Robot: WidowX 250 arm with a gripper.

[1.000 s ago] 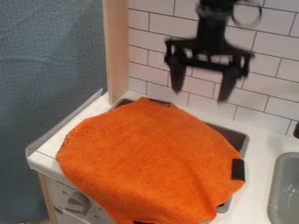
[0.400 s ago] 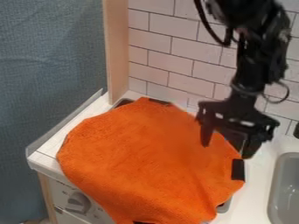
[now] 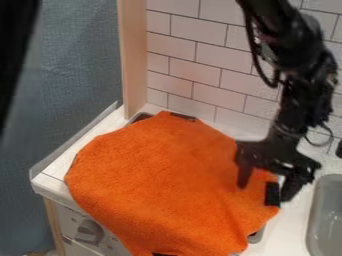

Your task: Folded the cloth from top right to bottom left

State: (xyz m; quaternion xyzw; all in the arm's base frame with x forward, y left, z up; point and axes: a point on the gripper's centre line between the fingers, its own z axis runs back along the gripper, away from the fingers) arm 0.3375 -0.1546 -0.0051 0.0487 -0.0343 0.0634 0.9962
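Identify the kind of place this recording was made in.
Probably a toy kitchen set: there is a white counter with a grey sink, a knob on the front panel below the cloth, and a tiled wall behind.

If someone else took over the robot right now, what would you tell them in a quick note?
Gripper: open, fingers apart, low at the cloth's right edge by a black patch. Whether it touches the cloth, I cannot tell.
Cloth: orange, spread over the stove top, left of the sink.
Done: gripper is at the right side; no fold made.
Left: grip the upper right edge, carry it over to the bottom left, let go. Probably worth checking the grip before lifting.
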